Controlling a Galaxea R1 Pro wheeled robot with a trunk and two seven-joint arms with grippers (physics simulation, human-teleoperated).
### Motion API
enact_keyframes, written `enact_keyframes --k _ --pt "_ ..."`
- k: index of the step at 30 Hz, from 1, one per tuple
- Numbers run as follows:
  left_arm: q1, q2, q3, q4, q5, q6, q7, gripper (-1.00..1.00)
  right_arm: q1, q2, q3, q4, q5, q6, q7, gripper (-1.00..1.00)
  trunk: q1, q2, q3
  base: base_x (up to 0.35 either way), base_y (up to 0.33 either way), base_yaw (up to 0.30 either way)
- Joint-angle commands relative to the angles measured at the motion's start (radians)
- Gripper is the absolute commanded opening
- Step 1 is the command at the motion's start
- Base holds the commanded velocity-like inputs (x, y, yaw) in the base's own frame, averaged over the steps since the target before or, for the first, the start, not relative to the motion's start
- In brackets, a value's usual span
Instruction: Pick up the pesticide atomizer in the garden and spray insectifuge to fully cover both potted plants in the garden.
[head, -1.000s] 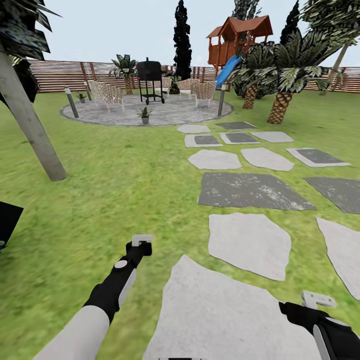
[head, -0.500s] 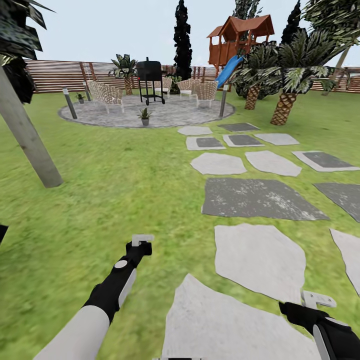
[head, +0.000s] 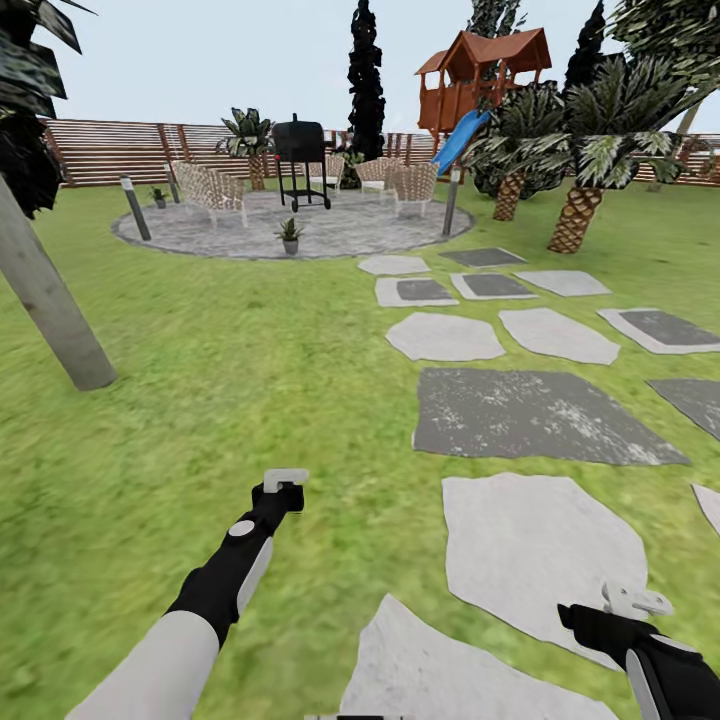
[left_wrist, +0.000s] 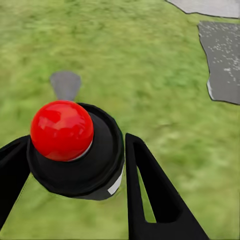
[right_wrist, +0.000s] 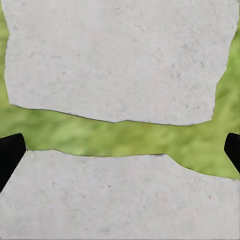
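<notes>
**While My Arms Hang Over the Grass, the Plants Sit Far Off on the Patio**

As I look out from the head camera, a leaning grey tree trunk (head: 52, 305) stands at the far left of the lawn (head: 250, 350). Beyond it lies the round paved patio (head: 350, 232), with a slatted fence (head: 110, 150) behind. A short bollard lamp (head: 135, 195) marks the patio's left rim. One of the potted plants (head: 160, 196) sits just past the lamp, near the woven chairs (head: 215, 187). The other potted plant (head: 290, 232) stands towards the patio's front edge, in front of the black grill (head: 300, 150). Both are well apart from me.

Closer in, my left gripper (head: 285, 480) hovers over bare grass. Its wrist camera shows the black fingers (left_wrist: 150, 195) on either side of a black round knob topped with a red ball (left_wrist: 62, 130). I cannot tell whether that hand is clenched or slack.

Further right, stepping stones (head: 540, 410) run from the patio towards me. A wooden playhouse (head: 480, 75) with a blue slide (head: 460, 140) rises behind the palms (head: 575, 215).

My right gripper (head: 635, 600) hangs above a pale stone (right_wrist: 120, 55) (a strip of grass splits it from the next one). Its fingertips (right_wrist: 9, 150) are spread wide, with nothing between them.
</notes>
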Motion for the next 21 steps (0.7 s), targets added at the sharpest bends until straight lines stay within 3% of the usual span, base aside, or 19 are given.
enact_keyframes --k 1,21 --pt "0.000 0.000 -0.001 -0.001 0.000 0.001 0.000 -1.00 0.000 0.000 0.000 -0.001 0.001 0.005 0.002 1.00 0.000 0.000 -0.001 0.336 0.073 0.000" --pt "0.000 0.000 -0.001 -0.001 0.001 0.001 0.000 -1.00 0.000 0.000 0.000 -0.001 0.002 0.005 0.002 1.00 0.000 0.000 -0.001 0.336 0.073 0.000"
